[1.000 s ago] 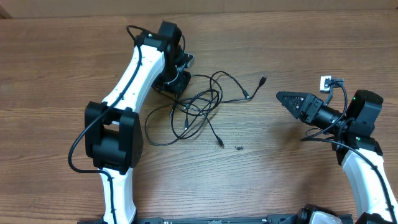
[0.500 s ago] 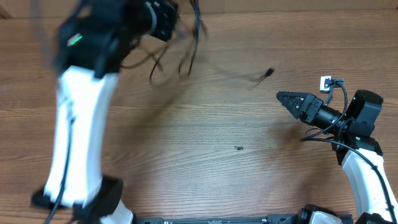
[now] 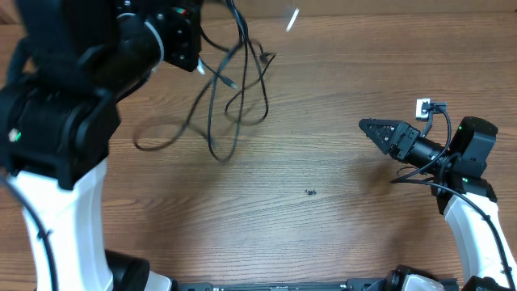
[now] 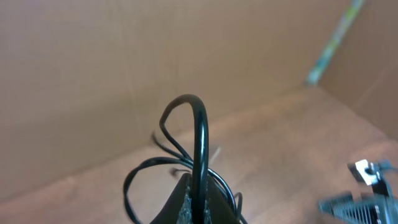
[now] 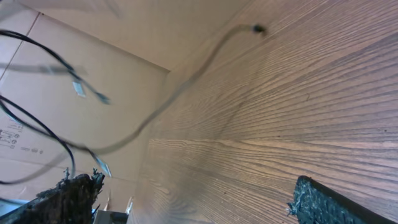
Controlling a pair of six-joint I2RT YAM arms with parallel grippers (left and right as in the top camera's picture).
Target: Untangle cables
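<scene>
Left arm [image 3: 65, 113] is up high at 10 o'clock in the overhead view, close under the camera. The cables [image 3: 234, 81] hang from it as one loose snarl of loops at 11–12 o'clock, well apart from the right arm [image 3: 472, 149] at 3 o'clock. Cannot tell whether the lowest loops touch the worktop [image 3: 323, 242].

Left jaws: together, clamped on one bend of cable. Right jaws: wide apart, nothing between them, pointing toward 9 o'clock.

Step in hand, as I read it: hang the snarl free, then draw one strand out. To do it well, hold the clamp firm and let the blurred strands settle. Then take a single plug end, not a loop, and pull slowly toward 3 o'clock — a fast tug likely tightens the knot.

Left wrist alone shows the pinch: a tall cable loop rising from the closed tips, which the arm hides from overhead. Right wrist alone shows a blurred strand with its plug end [image 5: 257, 28] in the air at 12 o'clock. Overhead gives only part of the spread, plus a small dark speck [image 3: 310, 191] near centre.
</scene>
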